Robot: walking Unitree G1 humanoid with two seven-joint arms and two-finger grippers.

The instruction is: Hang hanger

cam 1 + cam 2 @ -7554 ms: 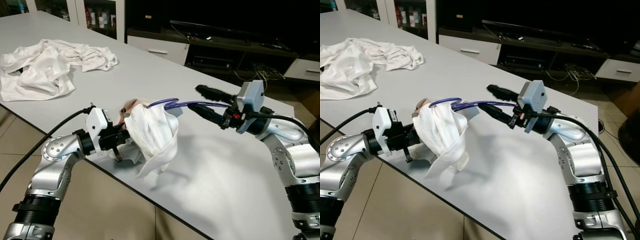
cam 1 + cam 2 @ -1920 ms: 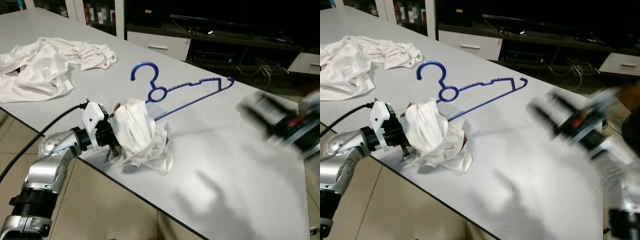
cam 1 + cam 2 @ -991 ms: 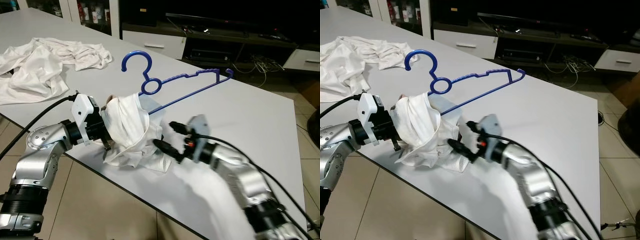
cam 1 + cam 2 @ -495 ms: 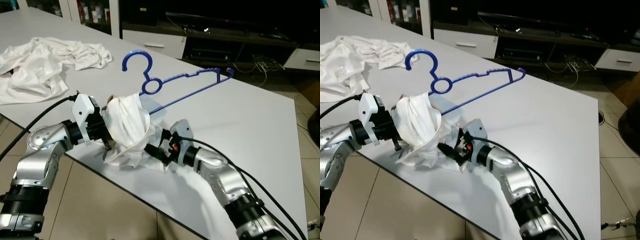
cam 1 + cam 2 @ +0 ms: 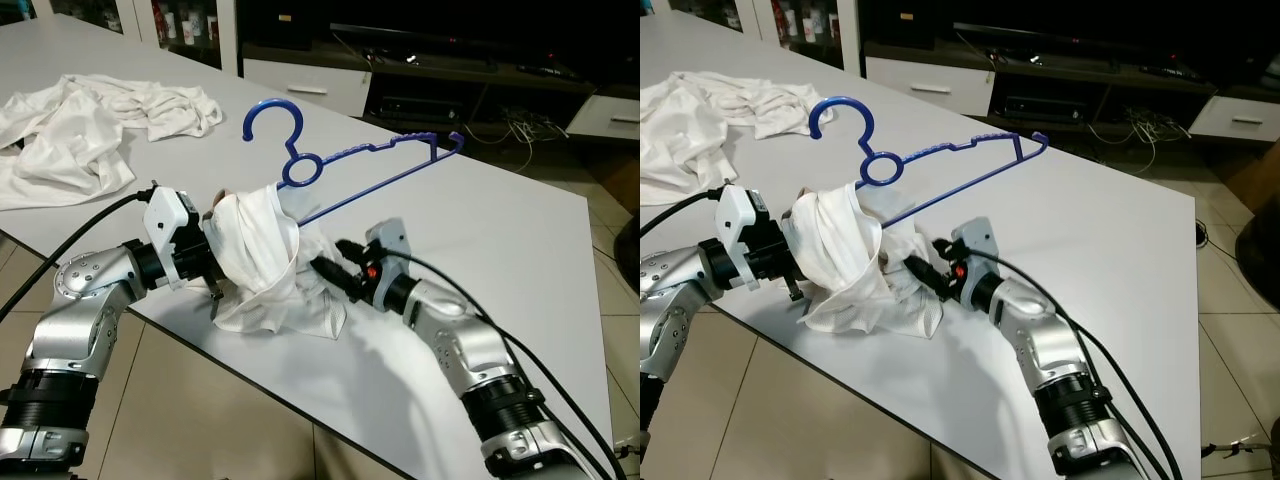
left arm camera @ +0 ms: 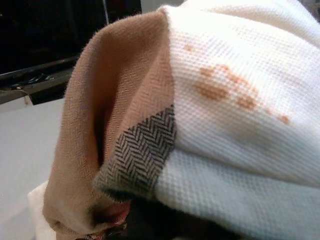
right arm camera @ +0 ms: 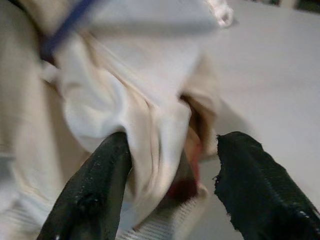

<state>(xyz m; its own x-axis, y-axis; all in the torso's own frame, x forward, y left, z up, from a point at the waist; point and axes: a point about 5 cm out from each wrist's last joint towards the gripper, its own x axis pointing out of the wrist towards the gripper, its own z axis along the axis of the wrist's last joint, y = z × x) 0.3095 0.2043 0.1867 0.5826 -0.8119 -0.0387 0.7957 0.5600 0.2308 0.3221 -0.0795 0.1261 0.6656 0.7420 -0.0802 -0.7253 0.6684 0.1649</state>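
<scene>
A blue plastic hanger [image 5: 380,181] is held up above the white table [image 5: 520,250], its hook pointing to the far left. One end is buried in a bunched white garment [image 5: 262,250] with a tan collar [image 6: 115,115] and orange stains. My left gripper [image 5: 212,270] sits at the table's near edge, shut on the garment and mostly covered by it. The right gripper [image 5: 330,258] is open at the garment's right side. In the right wrist view its black fingers [image 7: 95,195] straddle a fold of white cloth [image 7: 150,125].
A heap of white clothes [image 5: 80,125] lies at the table's far left. A dark TV cabinet [image 5: 450,80] stands behind the table. Tiled floor [image 5: 200,420] shows below the near table edge [image 5: 380,455]. The table's right half is bare.
My right arm swung in from the right to the garment, dipped low at its front edge, and now sits slightly higher at its right side. Left gripper has moved a little and the hanger has turned.
</scene>
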